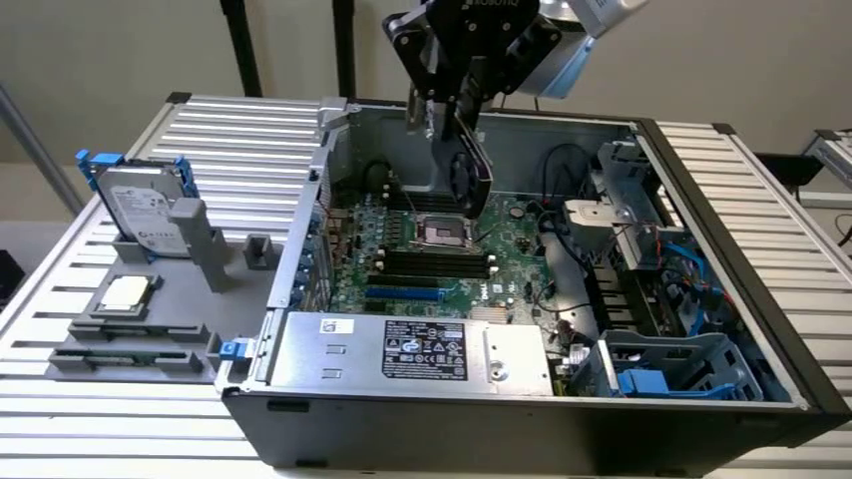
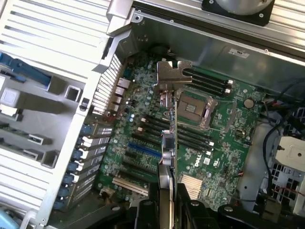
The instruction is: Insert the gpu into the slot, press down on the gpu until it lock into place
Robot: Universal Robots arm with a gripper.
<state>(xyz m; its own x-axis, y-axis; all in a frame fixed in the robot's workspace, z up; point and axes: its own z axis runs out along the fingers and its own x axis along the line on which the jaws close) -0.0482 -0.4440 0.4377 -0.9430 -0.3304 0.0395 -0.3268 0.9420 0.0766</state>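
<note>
gripper [image 1: 450,112] hangs over the open computer case [image 1: 533,429] with the gpu [image 1: 469,170] clamped between its jaws. the jaws stand partway closed, pinching the thin card by its two faces, so it hangs edge-on and roughly upright. the card is in the air above the motherboard [image 1: 513,261], over the cpu socket [image 1: 442,232] area and well apart from the slot [image 1: 403,295]. the slot is the bright-blue strip between the black memory slots [image 1: 426,261] and the silver power-supply box [image 1: 413,349]. in the wrist view the metal end bracket [image 2: 172,75] sits at the far end of the card, and the blue strip shows off to one side of the card's line, not under it. nothing is seated yet. step in hand looks like carrying and aligning. to do it well, the card's bottom edge connector needs to run parallel to the blue strip and sit directly over it. the bracket end should face the case's rear openings [image 2: 102,90] and the card should stay vertical so it does not drag across the memory slots or socket. the grip looks centred, but i can't really tell if the card is slightly tilted in the jaws. a skewed card would jam on one end of the strip.
</note>
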